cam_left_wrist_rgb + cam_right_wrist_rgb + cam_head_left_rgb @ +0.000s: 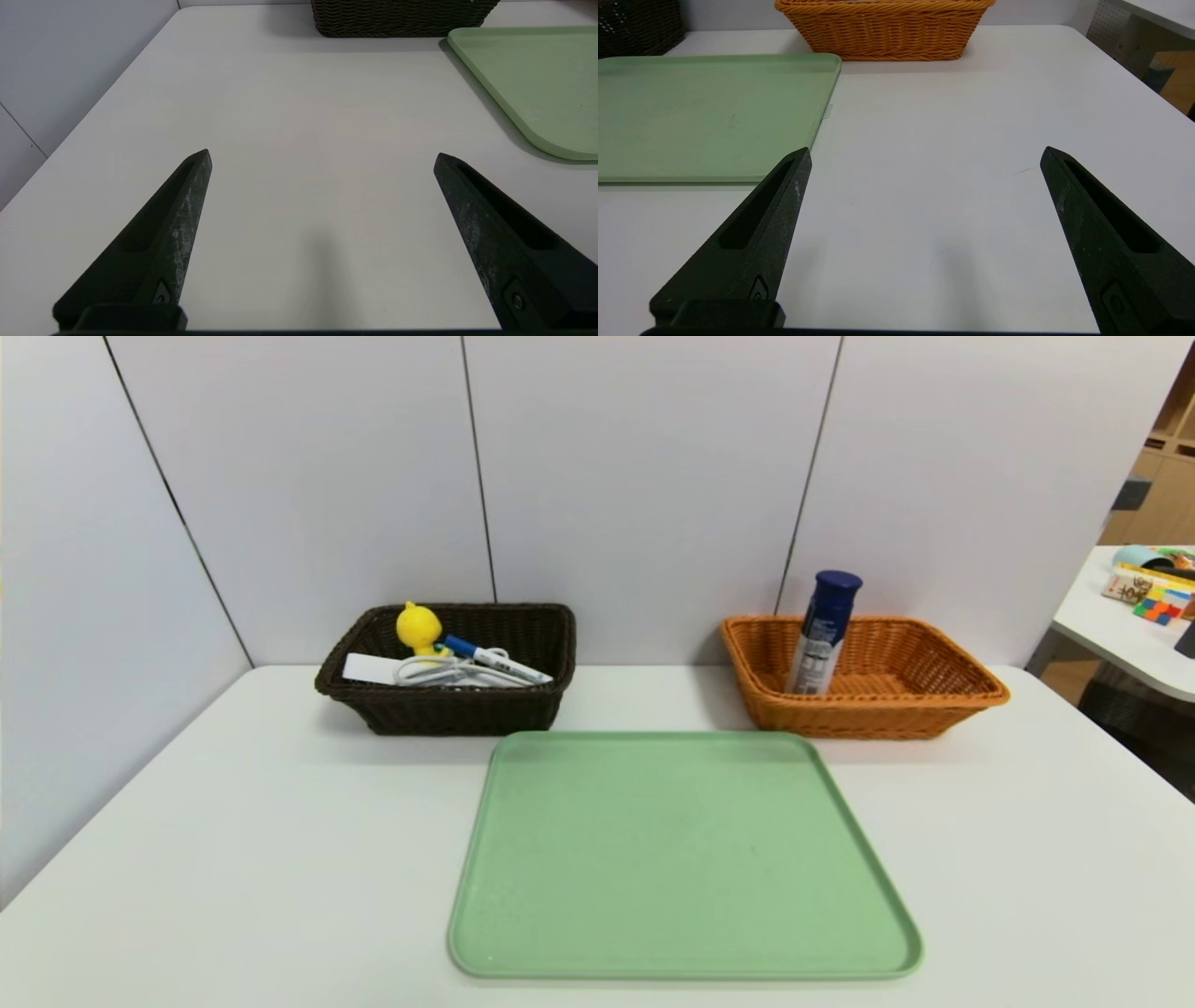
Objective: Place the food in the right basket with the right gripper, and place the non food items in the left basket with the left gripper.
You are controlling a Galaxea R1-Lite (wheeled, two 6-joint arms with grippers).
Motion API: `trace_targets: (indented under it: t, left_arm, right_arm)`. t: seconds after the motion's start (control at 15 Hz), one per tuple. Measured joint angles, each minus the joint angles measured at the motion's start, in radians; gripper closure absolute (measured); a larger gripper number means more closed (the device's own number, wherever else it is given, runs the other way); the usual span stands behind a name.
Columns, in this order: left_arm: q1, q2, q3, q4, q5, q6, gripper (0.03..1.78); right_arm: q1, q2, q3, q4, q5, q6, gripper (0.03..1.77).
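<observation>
The sorting looks finished: the tall blue-capped can point(822, 635) leans in the orange wicker basket point(878, 717), its cap above the rim, while the dark brown basket point(457, 709) holds the white power strip point(370, 668) with its looped cord point(434, 670), the yellow duck toy point(419, 627) and the blue-capped marker point(499, 661). The left tool point(322, 161) is parked over the counter point(280, 859) near its left side, jaws spread wide, gripping nothing; the right tool point(927, 156) is parked beyond the other side of the green tray point(681, 859), equally wide and holding nothing. What could go wrong now would likely come from needless motion. A right arm reaching back might clip the can's cap and, since it stands well above the rim, tip it out or drag the basket. The marker lies across the cord, so a knock to the dark basket could roll it, and a finger catching a cord loop might lift strip and toy together. Keeping both arms back seems safest.
</observation>
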State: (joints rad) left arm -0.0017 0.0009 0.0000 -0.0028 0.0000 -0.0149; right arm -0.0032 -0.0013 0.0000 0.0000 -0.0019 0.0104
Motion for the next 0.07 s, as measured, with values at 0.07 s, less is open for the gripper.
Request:
trace_targets:
  t: [0.07]
  left_arm:
    - [0.000, 0.000, 0.000, 0.000, 0.000, 0.000, 0.12]
  right_arm:
    - [0.000, 0.000, 0.000, 0.000, 0.000, 0.000, 0.11]
